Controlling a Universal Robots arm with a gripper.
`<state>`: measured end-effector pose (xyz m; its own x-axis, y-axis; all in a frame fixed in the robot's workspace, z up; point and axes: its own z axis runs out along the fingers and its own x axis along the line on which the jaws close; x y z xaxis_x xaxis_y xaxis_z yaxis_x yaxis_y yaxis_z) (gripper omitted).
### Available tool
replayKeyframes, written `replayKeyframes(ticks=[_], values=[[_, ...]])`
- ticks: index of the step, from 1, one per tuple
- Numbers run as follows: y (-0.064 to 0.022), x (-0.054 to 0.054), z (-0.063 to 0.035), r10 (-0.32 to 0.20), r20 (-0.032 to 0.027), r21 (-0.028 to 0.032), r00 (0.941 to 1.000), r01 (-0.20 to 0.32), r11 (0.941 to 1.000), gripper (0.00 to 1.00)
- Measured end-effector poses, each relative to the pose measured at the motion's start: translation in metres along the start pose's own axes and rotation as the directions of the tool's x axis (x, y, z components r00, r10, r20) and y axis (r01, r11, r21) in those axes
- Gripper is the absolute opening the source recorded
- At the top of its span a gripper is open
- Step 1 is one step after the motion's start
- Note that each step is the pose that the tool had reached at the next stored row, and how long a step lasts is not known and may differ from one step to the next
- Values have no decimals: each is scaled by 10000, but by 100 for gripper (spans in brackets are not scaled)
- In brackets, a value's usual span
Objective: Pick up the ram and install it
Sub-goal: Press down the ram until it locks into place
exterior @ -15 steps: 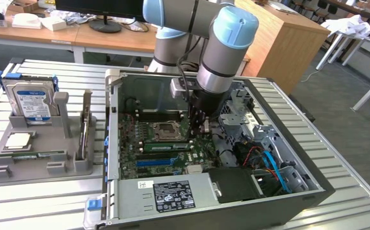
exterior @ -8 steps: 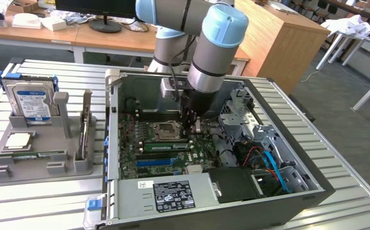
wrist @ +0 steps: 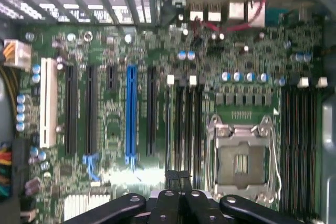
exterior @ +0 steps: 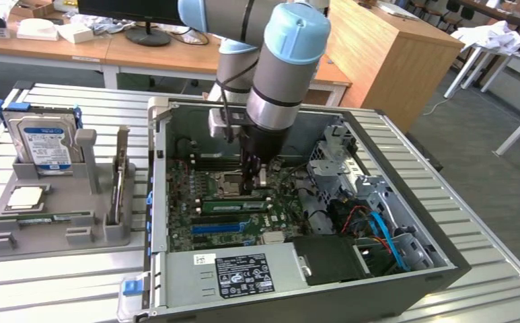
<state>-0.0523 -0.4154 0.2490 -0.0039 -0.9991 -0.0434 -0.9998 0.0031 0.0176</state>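
Note:
The ram (exterior: 237, 204), a narrow green stick, stands on its long edge among the memory slots of the motherboard inside the open computer case (exterior: 439, 269). My gripper (exterior: 257, 180) reaches straight down into the case and ends just behind the stick's end towards the exterior view's right. I cannot tell whether it touches the stick. In the wrist view the gripper (wrist: 179, 195) has its black fingers together, over the black memory slots (wrist: 184, 124) that run between the blue slot (wrist: 130, 114) and the empty processor socket (wrist: 242, 156).
At the exterior view's left a grey holder (exterior: 53, 232) carries a hard drive (exterior: 44, 145) and a square silver chip (exterior: 25, 196). The power supply (exterior: 233, 269) fills the case's near edge. Red and blue cables (exterior: 381, 229) and drive cages crowd the exterior view's right.

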Motion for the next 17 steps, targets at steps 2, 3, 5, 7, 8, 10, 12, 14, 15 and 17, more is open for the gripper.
replayKeyframes(ticks=[2,3,5,7,8,10,12,14,15,17], values=[[60,0,4,1,0,0,10000,-1,10000,10],[88,0,6,0,0,-1,10000,0,10000,10],[134,0,10,0,1,1,10000,0,10000,10],[171,1,15,0,0,0,10000,0,10000,10],[190,1,17,1,-1,0,10000,-1,10000,10],[227,1,22,0,-1,0,10000,0,10000,10],[262,2,27,0,-2,0,10000,0,10000,10],[291,2,32,1,-2,-1,10000,-1,10000,10],[303,2,34,0,-3,-2,10000,0,10000,10],[323,2,37,1,-6,-5,10000,-1,10000,10]])
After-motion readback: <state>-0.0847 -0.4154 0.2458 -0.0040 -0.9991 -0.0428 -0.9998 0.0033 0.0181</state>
